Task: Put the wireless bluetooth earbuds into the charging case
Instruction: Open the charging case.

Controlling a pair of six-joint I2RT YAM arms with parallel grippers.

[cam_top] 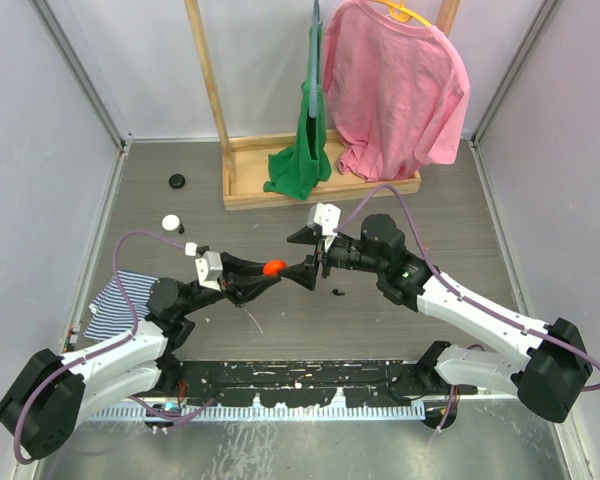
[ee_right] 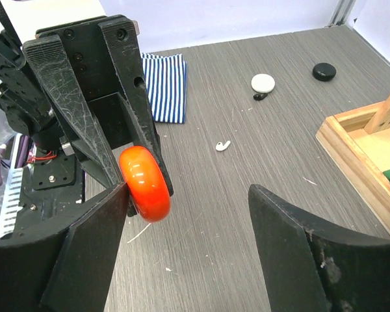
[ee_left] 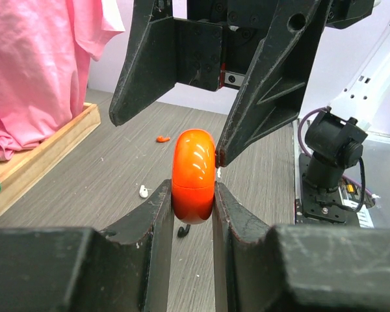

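Hovering mid-frame over the grey wood-grain table (cam_top: 460, 210), ringed by pale walls (cam_top: 40, 150), the orange charging case (cam_top: 273, 268) is pinched by the left hand (ee_left: 192, 194); the right hand (ee_right: 187, 192) is spread wide, empty.

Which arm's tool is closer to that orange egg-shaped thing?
Left. The left tool is clamped on the orange charging case; the right tool is open facing it, with one fingertip right beside the case.

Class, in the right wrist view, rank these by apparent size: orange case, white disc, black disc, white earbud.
1. The orange case, though it is nearest the camera.
2. The white disc and black disc look alike; not ranked.
3. The white earbud, smallest.
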